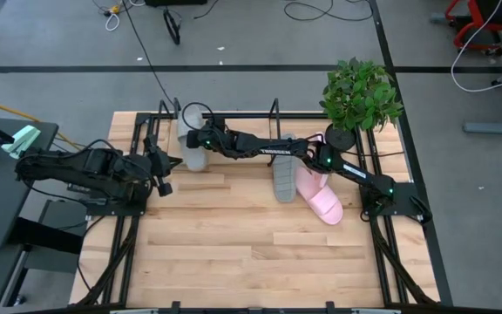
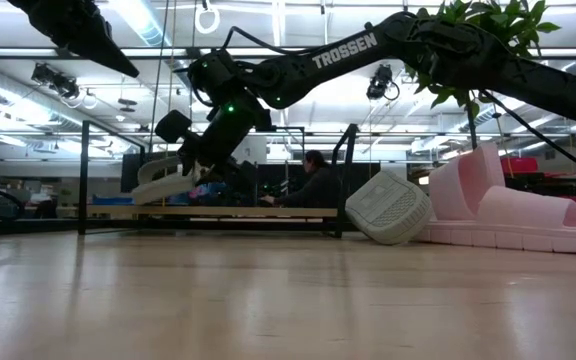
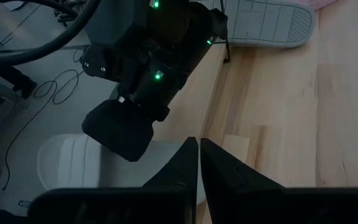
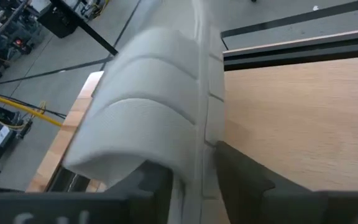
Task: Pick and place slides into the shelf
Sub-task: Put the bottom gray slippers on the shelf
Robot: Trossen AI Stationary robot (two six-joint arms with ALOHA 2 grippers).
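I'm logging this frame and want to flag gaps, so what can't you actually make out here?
- Shelf: high view, the right arm covers its middle.
- Pink slides: high view, the arm crosses them, so how they lie on each other is unclear.
- Grey slide in the right gripper: right wrist view, cut off by the picture's edges.
- Left gripper: nothing between its shut fingers.

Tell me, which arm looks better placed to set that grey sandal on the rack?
The right. Its end effector already grips the grey sandal above the shelf at the table's far edge. The left end effector waits shut and empty beside it.
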